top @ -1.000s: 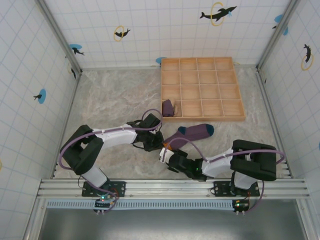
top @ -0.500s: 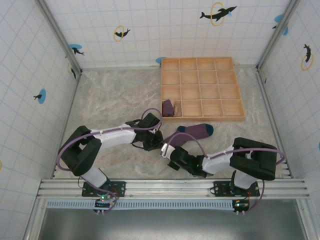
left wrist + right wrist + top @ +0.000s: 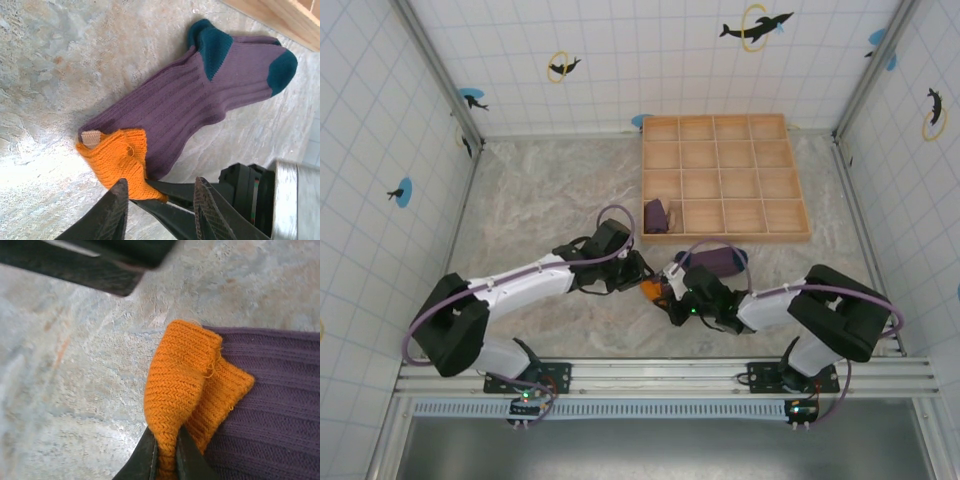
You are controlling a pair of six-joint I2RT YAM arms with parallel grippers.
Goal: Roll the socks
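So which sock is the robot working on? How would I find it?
Find the wooden tray of little squares at the far right of the table. Just in front of its near edge lies a long flat sock, with the right gripper pinching its orange cuff. It is purple with a teal heel and toe, unlike the bundled purple sock inside the tray.

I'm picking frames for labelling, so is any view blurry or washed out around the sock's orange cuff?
Left wrist view: glare bleaches the table beside the orange cuff. Right wrist view: the cuff's knit is sharp, the table at left soft. Top view: evenly lit, sharp.
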